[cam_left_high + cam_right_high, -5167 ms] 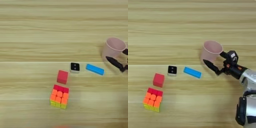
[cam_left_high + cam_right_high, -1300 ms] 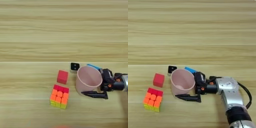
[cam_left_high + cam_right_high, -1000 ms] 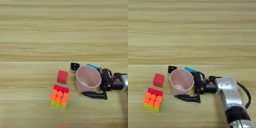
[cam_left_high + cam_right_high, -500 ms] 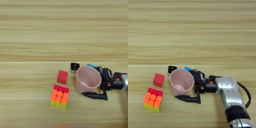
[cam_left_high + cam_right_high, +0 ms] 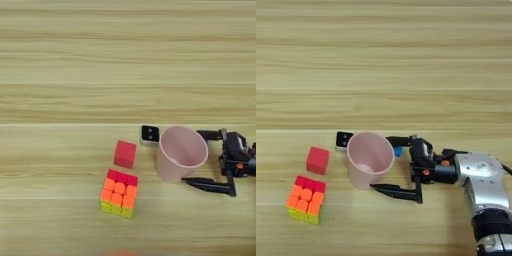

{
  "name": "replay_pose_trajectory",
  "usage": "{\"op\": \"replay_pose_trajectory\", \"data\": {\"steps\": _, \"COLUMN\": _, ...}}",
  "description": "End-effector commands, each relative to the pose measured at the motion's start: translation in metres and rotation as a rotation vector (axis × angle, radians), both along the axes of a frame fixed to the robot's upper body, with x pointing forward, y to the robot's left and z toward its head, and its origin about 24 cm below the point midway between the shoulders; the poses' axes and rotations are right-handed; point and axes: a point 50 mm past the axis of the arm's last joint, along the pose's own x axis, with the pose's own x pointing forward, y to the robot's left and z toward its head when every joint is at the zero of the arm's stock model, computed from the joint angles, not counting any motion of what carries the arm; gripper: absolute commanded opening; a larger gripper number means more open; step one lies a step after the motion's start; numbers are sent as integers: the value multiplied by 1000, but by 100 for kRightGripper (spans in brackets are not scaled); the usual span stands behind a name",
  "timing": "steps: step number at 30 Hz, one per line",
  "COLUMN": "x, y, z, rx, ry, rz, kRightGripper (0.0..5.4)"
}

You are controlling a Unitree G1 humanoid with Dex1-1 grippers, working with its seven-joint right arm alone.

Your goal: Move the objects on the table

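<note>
Cup first: the pale pink plastic cup stands upright and open-mouthed on the counter, a little right of the red cube and just right of a small black-and-white block at its far-left side. The right gripper is spread wide, one black finger passing behind the cup's far side and the other lying low along its near-right base, so the cup sits between them but does not look clamped. By my reading, the cup has been set down here and the step in hand is letting it go; the next move calls for drawing the gripper straight back to the right without knocking the cup over. The blue bar is almost wholly hidden behind the cup and the far finger, only a sliver showing, so how it lies cannot be told. The red-orange-yellow puzzle cube sits near-left, well clear.
</note>
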Motion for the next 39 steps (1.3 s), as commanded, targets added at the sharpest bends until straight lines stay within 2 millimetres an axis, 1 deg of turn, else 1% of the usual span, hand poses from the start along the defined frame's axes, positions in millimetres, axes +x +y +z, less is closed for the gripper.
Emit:
{"op": "replay_pose_trajectory", "data": {"steps": 1, "x": 15, "y": -15, "z": 28, "rx": -60, "ry": -113, "rz": -20, "kRightGripper": 539}}
{"op": "replay_pose_trajectory", "data": {"steps": 4, "x": 15, "y": -21, "z": 28, "rx": -76, "ry": -111, "rz": -36, "kRightGripper": 539}}
{"op": "replay_pose_trajectory", "data": {"steps": 7, "x": 18, "y": -31, "z": 30, "rx": -94, "ry": -115, "rz": -80, "kRightGripper": 539}}
{"op": "replay_pose_trajectory", "data": {"steps": 15, "x": 29, "y": -53, "z": 41, "rx": -111, "ry": -160, "rz": -211, "kRightGripper": 539}}
{"op": "replay_pose_trajectory", "data": {"steps": 18, "x": 33, "y": -57, "z": 43, "rx": -115, "ry": -170, "rz": -246, "kRightGripper": 539}}
{"op": "replay_pose_trajectory", "data": {"steps": 22, "x": 35, "y": -55, "z": 38, "rx": -126, "ry": -169, "rz": -263, "kRightGripper": 539}}
{"op": "replay_pose_trajectory", "data": {"steps": 32, "x": 43, "y": -46, "z": 17, "rx": -223, "ry": -148, "rz": -349, "kRightGripper": 539}}
{"op": "replay_pose_trajectory", "data": {"steps": 39, "x": 47, "y": -41, "z": 8, "rx": -269, "ry": -118, "rz": -383, "kRightGripper": 539}}
